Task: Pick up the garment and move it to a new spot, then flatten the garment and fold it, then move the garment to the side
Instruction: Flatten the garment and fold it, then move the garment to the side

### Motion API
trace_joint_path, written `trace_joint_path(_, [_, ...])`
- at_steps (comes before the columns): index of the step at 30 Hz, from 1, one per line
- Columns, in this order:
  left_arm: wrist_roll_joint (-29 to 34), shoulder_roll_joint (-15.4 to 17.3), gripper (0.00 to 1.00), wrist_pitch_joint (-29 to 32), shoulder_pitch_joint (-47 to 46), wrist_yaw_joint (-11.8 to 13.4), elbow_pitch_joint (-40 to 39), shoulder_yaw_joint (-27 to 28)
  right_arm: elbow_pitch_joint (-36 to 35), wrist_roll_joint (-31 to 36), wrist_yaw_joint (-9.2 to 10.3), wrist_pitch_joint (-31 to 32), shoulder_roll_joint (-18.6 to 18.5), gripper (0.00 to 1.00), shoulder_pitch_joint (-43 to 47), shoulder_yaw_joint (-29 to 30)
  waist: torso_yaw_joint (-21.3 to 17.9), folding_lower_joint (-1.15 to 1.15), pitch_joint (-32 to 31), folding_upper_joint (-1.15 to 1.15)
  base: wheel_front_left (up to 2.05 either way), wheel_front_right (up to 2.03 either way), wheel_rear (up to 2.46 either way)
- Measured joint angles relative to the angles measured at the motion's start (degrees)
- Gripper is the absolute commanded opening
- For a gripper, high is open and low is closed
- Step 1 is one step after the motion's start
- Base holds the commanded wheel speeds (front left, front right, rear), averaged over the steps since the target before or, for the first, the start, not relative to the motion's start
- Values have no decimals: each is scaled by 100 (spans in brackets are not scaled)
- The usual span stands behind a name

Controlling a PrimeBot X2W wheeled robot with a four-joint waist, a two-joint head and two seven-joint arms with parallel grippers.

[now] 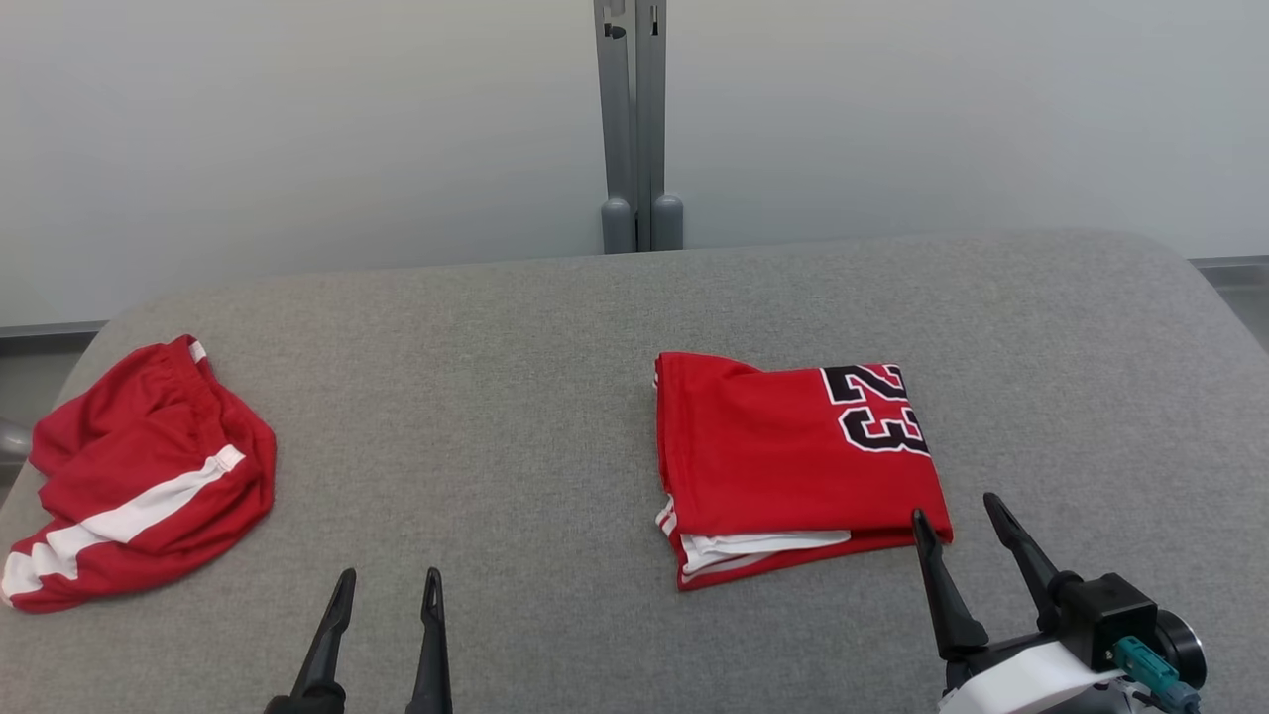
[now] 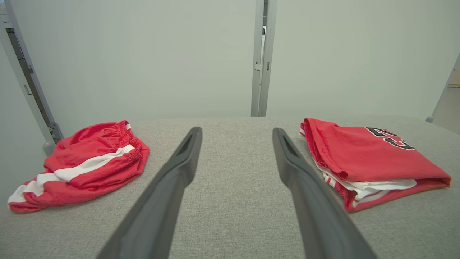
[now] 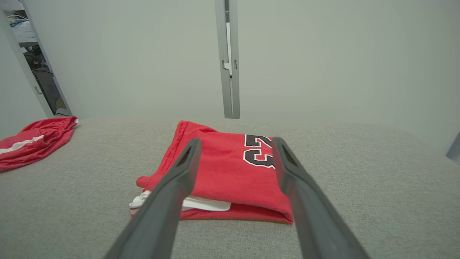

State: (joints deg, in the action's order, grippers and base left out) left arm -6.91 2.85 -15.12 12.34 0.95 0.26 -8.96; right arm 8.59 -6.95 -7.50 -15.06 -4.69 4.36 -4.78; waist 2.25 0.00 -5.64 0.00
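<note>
1. Folded jersey [image 1: 793, 466], red with "23" facing up, lies flat on the grey table [image 1: 516, 397]. Its layers are stacked, so folding looks done and the move aside is pending.
2. Right gripper [image 1: 954, 506]: jaws wide, holding nothing, tips just beside the jersey's near right corner — likely lined up to pinch that edge.
3. Left gripper [image 1: 390, 573]: wide open and empty, well left of the jersey, out of the way.
4. Crumpled red shorts [image 1: 139, 476]: far left of the jersey, apart from both grippers.
</note>
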Motion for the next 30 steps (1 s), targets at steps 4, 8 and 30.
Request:
trace_joint_path(4, [-1, 0, 100, 0, 1, -3, 26, 1, -12, 10, 0, 1, 27, 100, 15, 10, -6, 0, -29, 0, 0, 0, 0])
trace_joint_path(8, [-3, 0, 100, 0, 2, -13, 57, -3, -12, 10, 0, 0, 40, 100, 29, 23, -4, 0, -57, 0, 0, 0, 0])
trace_joint_path(30, [-21, 0, 100, 0, 8, -45, 188, 34, -2, -36, 0, 0, 92, 100, 102, 10, 36, 0, -96, 0, 0, 0, 0])
